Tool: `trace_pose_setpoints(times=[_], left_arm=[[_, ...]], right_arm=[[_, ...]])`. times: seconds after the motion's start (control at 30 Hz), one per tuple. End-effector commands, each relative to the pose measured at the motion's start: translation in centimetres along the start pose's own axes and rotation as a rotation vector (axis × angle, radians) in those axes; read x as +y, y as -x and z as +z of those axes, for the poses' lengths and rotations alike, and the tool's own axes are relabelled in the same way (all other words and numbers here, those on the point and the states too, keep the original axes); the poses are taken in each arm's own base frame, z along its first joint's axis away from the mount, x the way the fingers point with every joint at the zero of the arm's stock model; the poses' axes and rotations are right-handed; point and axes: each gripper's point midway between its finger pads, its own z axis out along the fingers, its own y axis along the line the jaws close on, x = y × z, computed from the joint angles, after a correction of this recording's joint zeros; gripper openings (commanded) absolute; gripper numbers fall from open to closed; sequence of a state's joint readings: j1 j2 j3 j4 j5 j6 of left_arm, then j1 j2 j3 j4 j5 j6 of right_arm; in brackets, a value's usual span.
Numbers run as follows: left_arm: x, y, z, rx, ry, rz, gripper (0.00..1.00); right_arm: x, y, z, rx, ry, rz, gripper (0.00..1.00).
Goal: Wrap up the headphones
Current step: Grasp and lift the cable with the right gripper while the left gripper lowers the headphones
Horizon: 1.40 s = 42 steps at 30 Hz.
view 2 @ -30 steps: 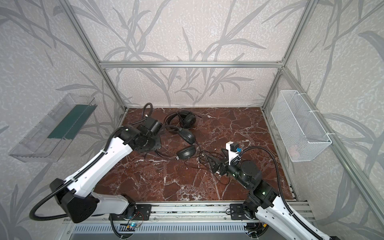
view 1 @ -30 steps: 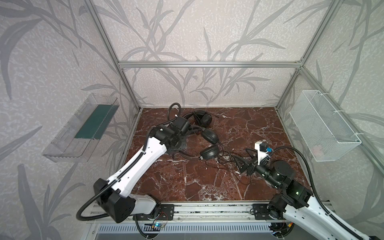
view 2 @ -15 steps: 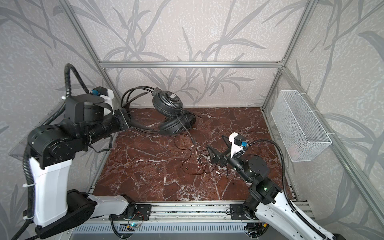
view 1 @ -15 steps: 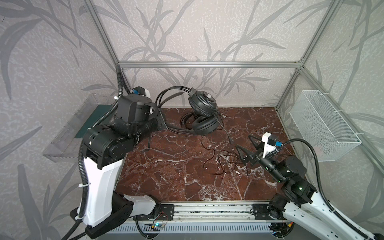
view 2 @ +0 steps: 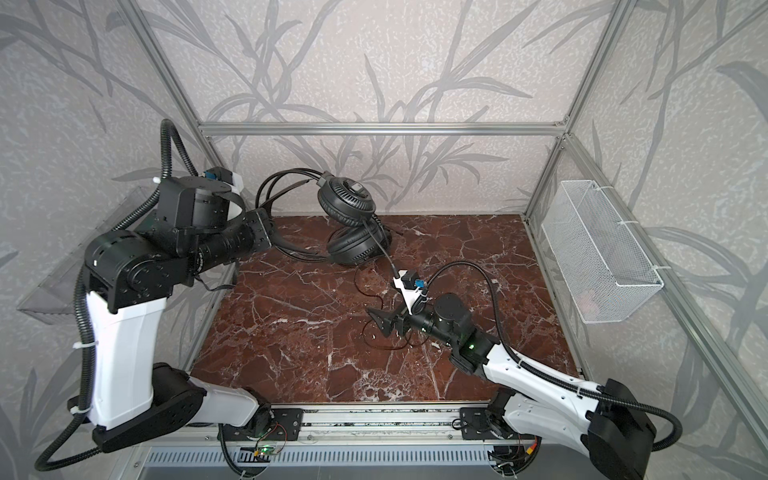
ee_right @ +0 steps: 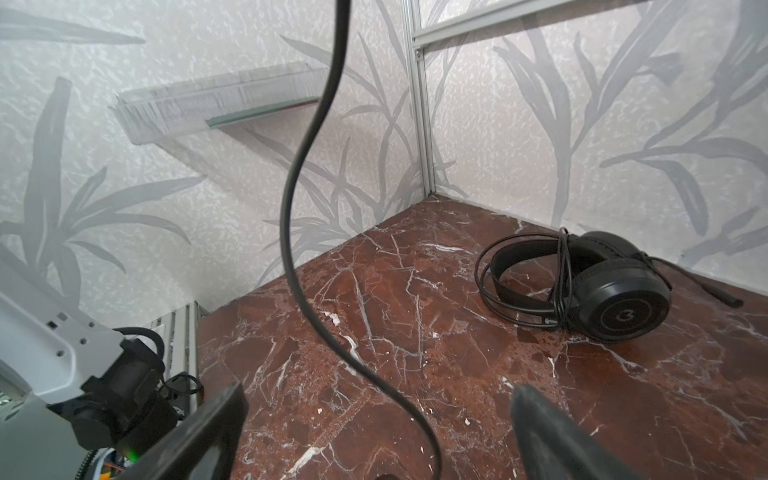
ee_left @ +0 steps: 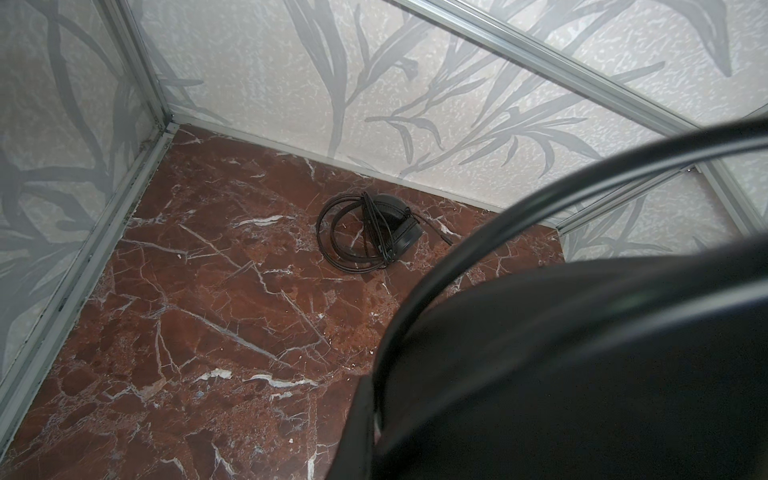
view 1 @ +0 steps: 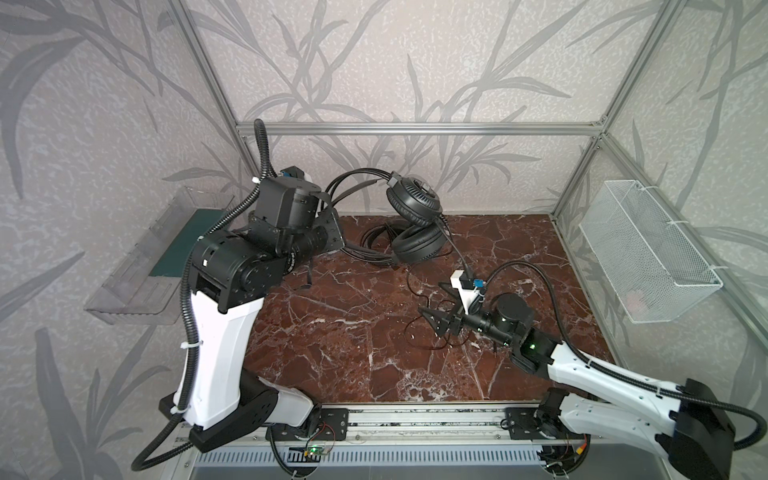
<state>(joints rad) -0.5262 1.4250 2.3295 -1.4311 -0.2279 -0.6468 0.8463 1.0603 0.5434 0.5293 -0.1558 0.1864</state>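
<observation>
Red marble worktop (view 1: pixel 332 332) lies between a clear wall shelf (view 1: pixel 137 266) and a wire basket (view 1: pixel 648 266). Cable-bound headphones (view 1: pixel 417 245) lie at the back. The left pincer (view 1: pixel 334 232) clamps the lifted headphones (view 1: pixel 411 201) by the headband just above. Their loose cable (ee_right: pixel 286 216) hangs before the right pincer (view 1: pixel 430 321), which is spread apart.

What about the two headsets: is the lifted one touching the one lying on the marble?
Apart. The right wrist view shows the headset on the marble alone, nothing resting on it; the lifted headset merely overlaps it in both top views.
</observation>
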Motion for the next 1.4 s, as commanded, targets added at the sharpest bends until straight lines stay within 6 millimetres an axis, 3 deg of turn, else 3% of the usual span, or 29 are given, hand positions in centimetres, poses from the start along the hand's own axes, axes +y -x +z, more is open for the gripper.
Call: trace_pose_setpoints(times=[0.0, 0.13, 0.27, 0.4, 0.43, 0.5, 0.67, 0.87, 0.93, 1.1, 1.37], left_arm=[[-0.6, 1.5, -0.8, -0.056, -0.046, -0.071, 0.00], [-0.2, 1.5, 0.1, -0.037, -0.036, -0.091, 0.00], [0.6, 1.4, 0.9, -0.016, -0.021, -0.139, 0.00], [0.8, 1.1, 1.6, 0.010, -0.028, -0.171, 0.00], [0.9, 1.0, 1.7, 0.012, -0.027, -0.174, 0.00], [1.1, 1.0, 1.8, 0.012, -0.020, -0.179, 0.00], [1.8, 1.0, 1.8, 0.009, 0.000, -0.184, 0.00], [3.4, 1.0, 2.9, 0.001, 0.059, -0.190, 0.00], [4.8, 1.3, 3.6, -0.021, 0.131, -0.173, 0.00], [7.7, 1.3, 6.3, -0.045, 0.305, -0.120, 0.00], [10.6, -0.8, 11.1, -0.013, 0.465, -0.018, 0.00]], right_arm=[[-1.1, -1.2, 1.1, -0.018, -0.046, -0.039, 0.99], [-1.3, -3.1, 2.2, 0.026, -0.037, -0.027, 0.98], [-5.4, -6.0, 2.7, 0.083, -0.233, 0.040, 0.94], [-7.3, -9.0, 3.3, 0.122, -0.319, 0.105, 0.90], [-7.7, -8.9, 3.5, 0.098, -0.332, 0.115, 0.87], [-7.7, -9.2, 4.3, 0.091, -0.324, 0.111, 0.77], [-8.2, -9.4, 5.2, 0.049, -0.325, 0.088, 0.31], [-6.8, -9.2, 4.2, 0.017, -0.251, 0.089, 0.00], [-5.8, -9.0, 3.3, 0.026, -0.233, 0.089, 0.00], [-1.2, -7.0, -0.1, 0.116, -0.164, -0.011, 0.00], [3.3, -0.4, -6.5, 0.135, -0.062, -0.141, 0.00]])
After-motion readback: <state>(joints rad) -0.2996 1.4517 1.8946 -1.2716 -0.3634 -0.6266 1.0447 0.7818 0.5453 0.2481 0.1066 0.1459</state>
